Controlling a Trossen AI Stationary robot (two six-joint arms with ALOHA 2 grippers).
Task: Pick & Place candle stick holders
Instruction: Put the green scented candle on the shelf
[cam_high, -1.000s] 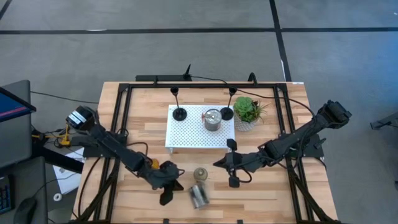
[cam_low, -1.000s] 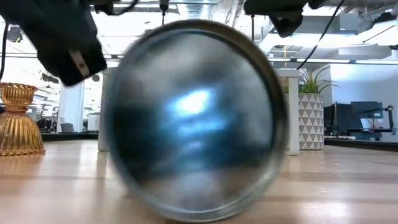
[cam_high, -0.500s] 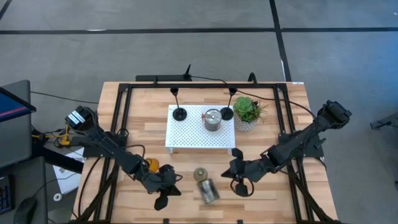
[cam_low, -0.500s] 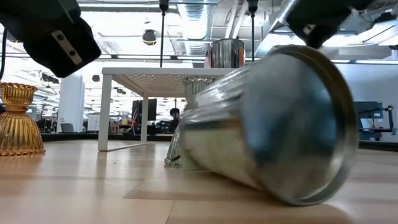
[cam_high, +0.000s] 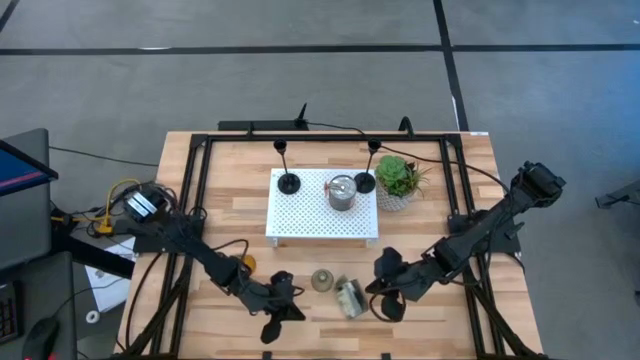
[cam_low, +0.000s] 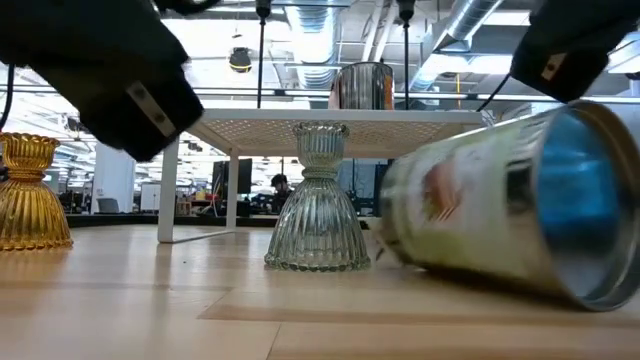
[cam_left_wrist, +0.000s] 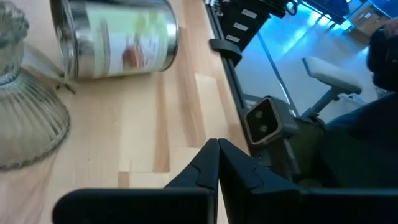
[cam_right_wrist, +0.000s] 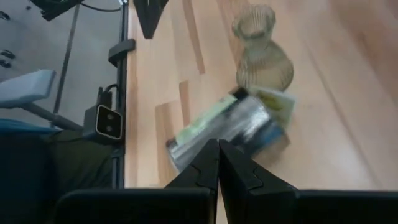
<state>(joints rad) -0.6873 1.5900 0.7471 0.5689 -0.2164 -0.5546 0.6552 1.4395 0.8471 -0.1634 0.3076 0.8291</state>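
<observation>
A shiny silver cup (cam_high: 349, 297) lies on its side on the table near the front edge; it also shows in the low view (cam_low: 500, 230). A grey-green ribbed holder (cam_high: 322, 280) stands upright just left of it. An amber holder (cam_high: 245, 263) stands farther left. Two black stemmed holders (cam_high: 288, 183) (cam_high: 365, 182) and a second silver cup (cam_high: 342, 192) stand on the white tray (cam_high: 300, 225). My left gripper (cam_high: 278, 302) is shut, left of the grey-green holder. My right gripper (cam_high: 385, 292) is shut, just right of the lying cup. My right gripper's shut fingertips (cam_right_wrist: 217, 149) point slantwise down from the table's right at the side of the lying silver cup (cam_right_wrist: 230, 127). I cannot tell whether they touch it. The cup lies on its side on the table.
A green potted plant (cam_high: 400, 180) stands right of the tray at the back. Black frame rails (cam_high: 195, 200) run along both sides of the table. Bare wood lies between the tray and the front edge.
The lying silver cup has rolled and turned about on the table, going toward the right and a little toward the far edge, now beside the grey-green holder. My right gripper has come down toward the near edge, close to the cup. My left gripper has shifted slightly right.
</observation>
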